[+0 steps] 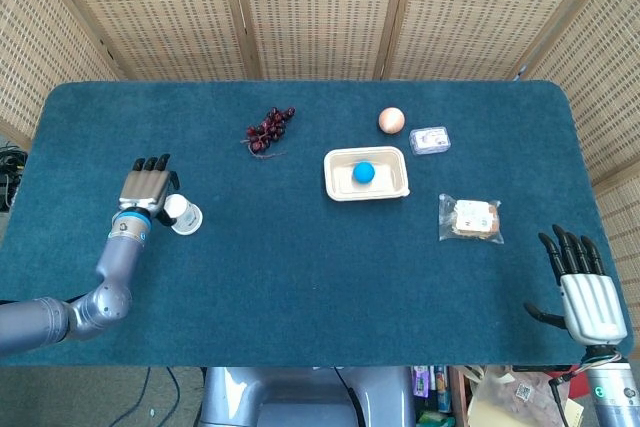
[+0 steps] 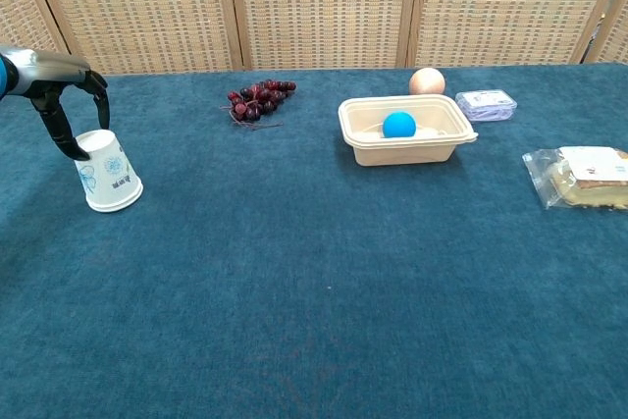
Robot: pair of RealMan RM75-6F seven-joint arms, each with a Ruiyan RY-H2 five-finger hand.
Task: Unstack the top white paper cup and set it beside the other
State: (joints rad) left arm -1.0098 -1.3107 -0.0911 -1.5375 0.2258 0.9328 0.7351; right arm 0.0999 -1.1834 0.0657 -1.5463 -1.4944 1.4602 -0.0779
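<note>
The white paper cup (image 2: 108,173) with a blue print stands upside down and a little tilted at the table's left; it also shows in the head view (image 1: 184,214). I cannot tell whether it is one cup or a stack. My left hand (image 1: 145,190) is just left of it, fingers stretched out. In the chest view the left hand (image 2: 61,95) arches over the cup's upper end, and its thumb (image 2: 65,134) touches the cup's left top edge. My right hand (image 1: 583,286) hovers off the table's near right corner, fingers spread, holding nothing.
A bunch of dark grapes (image 1: 269,129) lies at the back centre. A beige tray (image 1: 342,185) holds a blue ball (image 1: 363,172). Behind it are an egg (image 1: 391,120) and a small clear packet (image 1: 429,140). A bagged sandwich (image 1: 471,218) lies at the right.
</note>
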